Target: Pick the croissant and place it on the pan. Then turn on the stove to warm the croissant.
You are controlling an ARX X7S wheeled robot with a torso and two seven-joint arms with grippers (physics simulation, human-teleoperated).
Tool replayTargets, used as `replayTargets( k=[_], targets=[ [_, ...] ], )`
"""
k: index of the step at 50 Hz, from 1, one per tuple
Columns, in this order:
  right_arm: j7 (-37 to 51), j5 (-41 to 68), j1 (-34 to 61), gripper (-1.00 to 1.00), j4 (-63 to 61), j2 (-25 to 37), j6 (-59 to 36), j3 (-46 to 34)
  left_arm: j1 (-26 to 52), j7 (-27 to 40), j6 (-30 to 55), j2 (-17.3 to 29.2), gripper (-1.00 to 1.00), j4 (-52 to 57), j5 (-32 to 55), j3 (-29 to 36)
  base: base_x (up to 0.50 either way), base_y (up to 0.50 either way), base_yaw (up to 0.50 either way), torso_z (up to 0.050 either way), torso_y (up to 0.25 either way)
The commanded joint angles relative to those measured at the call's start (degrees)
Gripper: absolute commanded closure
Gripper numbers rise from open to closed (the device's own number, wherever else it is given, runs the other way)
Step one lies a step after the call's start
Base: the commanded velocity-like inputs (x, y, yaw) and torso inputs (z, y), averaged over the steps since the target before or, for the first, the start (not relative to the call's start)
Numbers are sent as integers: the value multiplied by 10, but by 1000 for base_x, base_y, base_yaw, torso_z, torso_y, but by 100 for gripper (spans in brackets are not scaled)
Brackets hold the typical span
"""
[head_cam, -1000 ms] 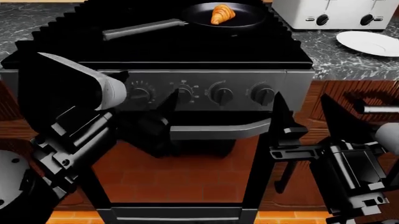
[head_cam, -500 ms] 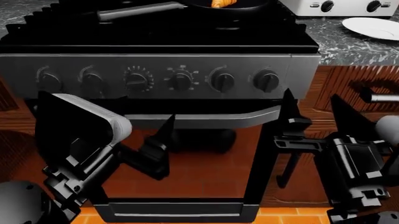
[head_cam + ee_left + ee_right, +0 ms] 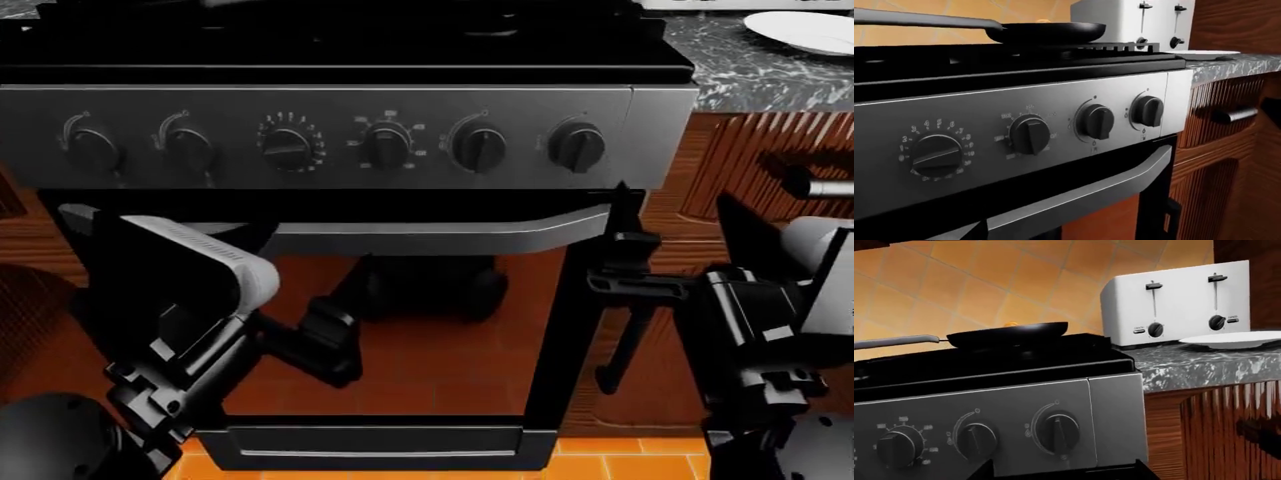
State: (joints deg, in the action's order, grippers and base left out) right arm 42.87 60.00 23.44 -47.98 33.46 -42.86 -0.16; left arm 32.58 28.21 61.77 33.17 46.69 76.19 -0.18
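Note:
The croissant (image 3: pixel 1012 323) shows only as a small orange tip above the rim of the black pan (image 3: pixel 1011 334), which sits on the stove (image 3: pixel 347 145); the same tip (image 3: pixel 1043 21) and pan (image 3: pixel 1047 32) appear in the left wrist view. Both are out of the head view. My left gripper (image 3: pixel 320 290) is open and hangs below the knob panel, in front of the oven door. On the oven door's right side, my right gripper (image 3: pixel 670 205) is also open, with nothing in it.
Six dark knobs (image 3: pixel 387 145) line the grey panel above the oven handle (image 3: pixel 441 235). On the marble counter to the right stand a white toaster (image 3: pixel 1174 302) and a white plate (image 3: pixel 1231 339). A wooden cabinet with a bar handle (image 3: pixel 821 187) is beside the stove.
The head view has dropped: pan and croissant slid off its top, and all six knobs now show. Both grippers sit lower relative to the knob panel, still open.

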Motion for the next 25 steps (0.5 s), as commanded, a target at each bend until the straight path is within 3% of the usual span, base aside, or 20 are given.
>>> replayTargets(
  k=[1, 25],
  targets=[
    [10, -4, 44, -100, 20, 16, -32, -20, -29, -29, -24, -7, -100, -3, -30, 0, 0, 0, 0, 0, 0],
    [-18, -91, 94, -100, 119, 0, -34, -97, -84, -42, -122, -77, -100, 12, -123, -9, 0, 0, 0, 0, 0]
  ],
)
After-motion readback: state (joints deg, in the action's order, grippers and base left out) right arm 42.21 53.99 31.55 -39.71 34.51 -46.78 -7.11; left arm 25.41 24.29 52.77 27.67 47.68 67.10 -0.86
